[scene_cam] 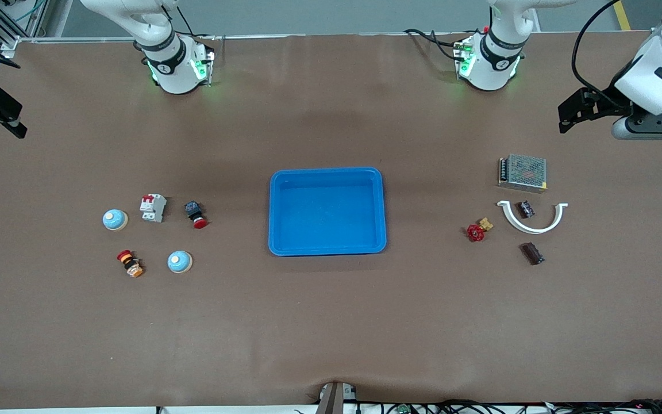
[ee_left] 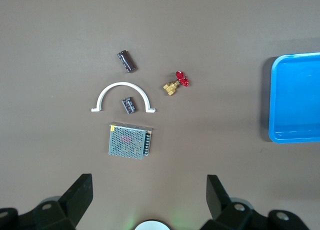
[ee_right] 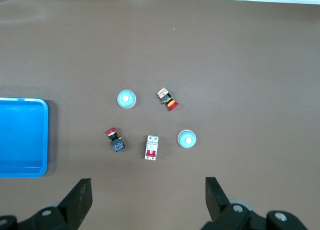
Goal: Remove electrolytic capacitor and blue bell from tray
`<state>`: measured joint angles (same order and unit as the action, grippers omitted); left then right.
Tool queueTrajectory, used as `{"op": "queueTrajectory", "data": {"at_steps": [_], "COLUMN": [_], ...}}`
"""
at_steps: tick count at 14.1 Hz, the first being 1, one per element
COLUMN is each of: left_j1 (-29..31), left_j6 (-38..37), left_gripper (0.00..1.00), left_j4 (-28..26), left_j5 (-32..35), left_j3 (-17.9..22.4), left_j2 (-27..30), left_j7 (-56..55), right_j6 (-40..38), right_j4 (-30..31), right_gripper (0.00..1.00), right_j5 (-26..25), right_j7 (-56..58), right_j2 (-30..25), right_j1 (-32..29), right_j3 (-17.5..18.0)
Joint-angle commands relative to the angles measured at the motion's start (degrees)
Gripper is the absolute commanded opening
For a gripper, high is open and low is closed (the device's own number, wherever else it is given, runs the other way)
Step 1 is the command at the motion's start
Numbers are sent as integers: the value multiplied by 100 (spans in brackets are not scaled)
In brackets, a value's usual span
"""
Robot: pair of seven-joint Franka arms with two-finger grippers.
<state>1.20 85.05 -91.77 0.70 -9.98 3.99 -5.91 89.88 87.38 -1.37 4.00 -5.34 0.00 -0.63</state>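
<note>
In the middle of the table sits an empty blue tray (scene_cam: 327, 211). Two bells (scene_cam: 115, 219) (scene_cam: 180, 261) lie toward the right arm's end, and two capacitors (scene_cam: 532, 253) (scene_cam: 525, 209) toward the left arm's end. The left gripper (ee_left: 147, 195) and right gripper (ee_right: 147, 197) wait high up, fingers wide apart, holding nothing.

Non-task items on brown counter (scene_cam: 331, 333). Right arm's end: white breaker (scene_cam: 153, 207), black red-capped button (scene_cam: 195, 214), second button (scene_cam: 130, 263) with orange base. Left arm's end: mesh power supply (scene_cam: 523, 172), white arc bracket (scene_cam: 532, 218), red-handled brass valve (scene_cam: 478, 229).
</note>
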Motion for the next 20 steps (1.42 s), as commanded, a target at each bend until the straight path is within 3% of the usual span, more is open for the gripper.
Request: {"op": "queueTrajectory", "data": {"at_steps": [1, 15, 20], "left_j1": [3, 3, -6], "left_j6": [72, 117, 47], "left_gripper": [100, 100, 100], "left_j4": [-8, 45, 36], "left_j5": [114, 114, 123], "left_j3": [-39, -30, -30], "left_j2": [50, -56, -56], "left_j7": [2, 73, 73], "right_j6": [-41, -50, 327], "right_j4": [-54, -20, 691], "right_gripper": [100, 100, 100], "right_j5": [41, 41, 216], "right_j7": [-30, -39, -39], "right_j2": [-11, -133, -713], "right_j1": [44, 35, 0], "right_j3": [-16, -42, -68]}}
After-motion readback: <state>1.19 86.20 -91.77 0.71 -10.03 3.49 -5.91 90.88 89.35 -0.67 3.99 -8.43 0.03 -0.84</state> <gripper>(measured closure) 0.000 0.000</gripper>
